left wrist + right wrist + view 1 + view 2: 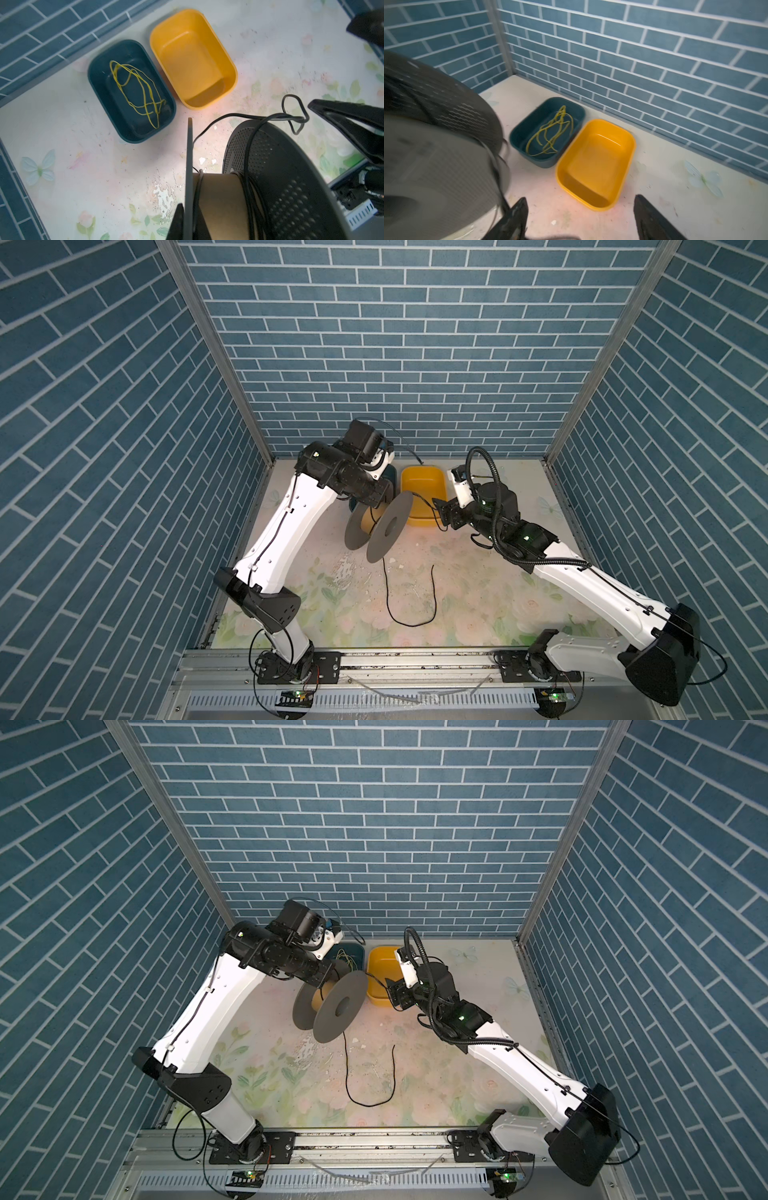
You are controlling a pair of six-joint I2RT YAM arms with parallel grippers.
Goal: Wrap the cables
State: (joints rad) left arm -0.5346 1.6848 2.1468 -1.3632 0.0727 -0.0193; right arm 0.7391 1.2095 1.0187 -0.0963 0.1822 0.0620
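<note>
Several turns of the cable [248,158] are already sitting on the tan core of the spool [384,531]. By my judgement the wrapping is under way but well short of done. A long tail is lying loose on the bench [498,601], at 6 o'clock from the spool in both top views. That tail is running toward 6 o'clock, bending in a U and pointing its free end back to 12 o'clock. Another stretch is crossing a flange rim toward 3 o'clock and ending in a kinked loop near the right gripper [580,199], whose fingers are standing wide apart with nothing between them. The left gripper [188,226] is clamping the other flange's edge, holding the spool with its axle lying roughly from 9 to 3 o'clock.
</note>
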